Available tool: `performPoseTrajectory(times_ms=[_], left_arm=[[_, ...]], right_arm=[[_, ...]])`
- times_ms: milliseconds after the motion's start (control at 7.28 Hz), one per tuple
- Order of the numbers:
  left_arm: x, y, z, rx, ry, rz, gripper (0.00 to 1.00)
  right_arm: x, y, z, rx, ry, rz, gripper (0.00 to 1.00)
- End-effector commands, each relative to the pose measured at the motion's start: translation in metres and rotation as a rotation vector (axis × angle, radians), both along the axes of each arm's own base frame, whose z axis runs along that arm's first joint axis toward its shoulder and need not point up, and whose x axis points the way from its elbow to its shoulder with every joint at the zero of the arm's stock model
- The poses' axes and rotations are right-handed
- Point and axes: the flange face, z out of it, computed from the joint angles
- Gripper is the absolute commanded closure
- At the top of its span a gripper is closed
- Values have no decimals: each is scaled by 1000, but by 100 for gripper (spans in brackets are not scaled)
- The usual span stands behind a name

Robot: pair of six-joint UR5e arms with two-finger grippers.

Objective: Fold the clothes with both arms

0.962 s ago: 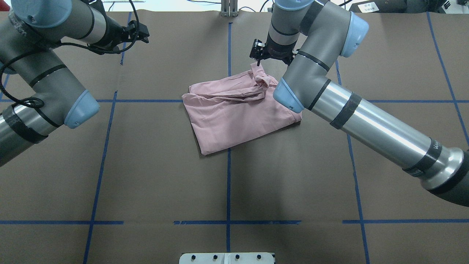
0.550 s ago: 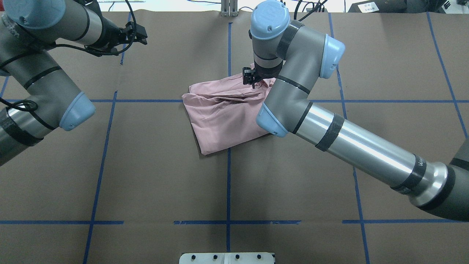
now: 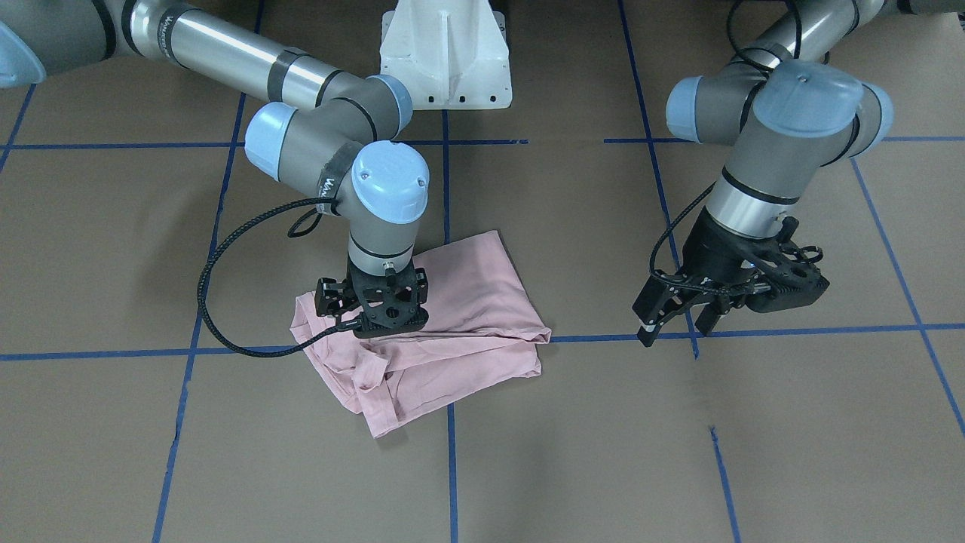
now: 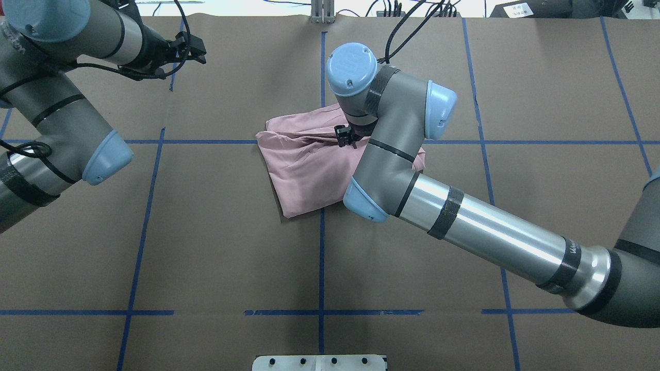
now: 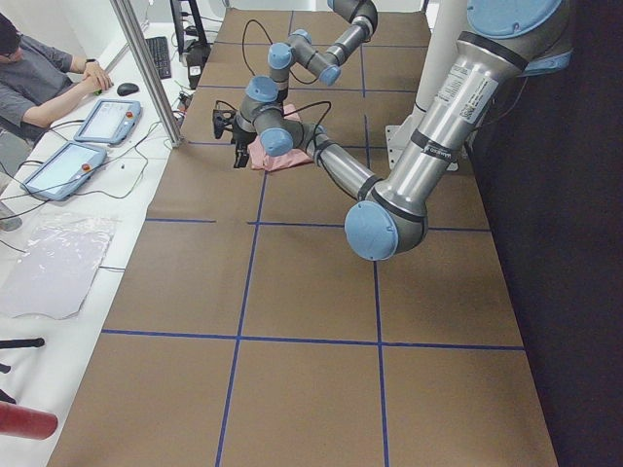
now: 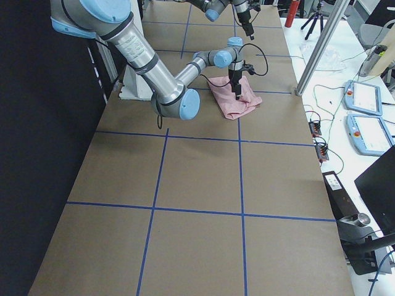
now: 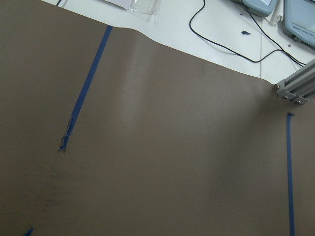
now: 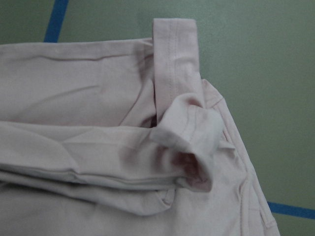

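The left end effector [image 3: 676, 324] hangs over bare brown worktop [image 4: 206, 232], well apart from the garment, on the robot's left side. Its two black fingers are spread, with nothing between them. Its wrist camera shows brown paper, blue tape lines and the white side table beyond.

At the middle of the worktop lies the pale pink T-shirt [image 4: 304, 170], plain side up with no print showing. It is folded into a compact, roughly rectangular bundle that sits askew across the crossing of two blue tape lines.

The right end effector [image 4: 344, 138] points straight down at the far part of the bundle, close above the cloth or touching it. Its fingertips show below its body in the right view, but they do not appear in its wrist camera. Whether it is spread, closed or pinching fabric cannot be told. The right arm [image 4: 490, 237] reaches in from the robot's right, across the bundle's right corner.

The right wrist view shows a curled lump of hem or sleeve [image 8: 189, 132] at that far edge. A narrow stitched strip [image 8: 172, 54] pokes past the outline onto the worktop.

The folding looks mostly done, with the main folds in and the near edges lying fairly flat. What seems left is to flatten or tuck the curled lump and the stray strip, and perhaps to square the bundle.
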Motion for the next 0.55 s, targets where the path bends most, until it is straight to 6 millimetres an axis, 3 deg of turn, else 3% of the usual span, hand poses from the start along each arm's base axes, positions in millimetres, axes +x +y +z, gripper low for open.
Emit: performPoseTrajectory(times_ms=[0, 412], left_arm=[[-1, 1, 8, -6, -4, 0, 0], [-1, 2, 10, -9, -3, -2, 0]], right_arm=[[-6, -6, 15, 26, 51, 0, 0], [-11, -31, 45, 97, 66, 27, 0]])
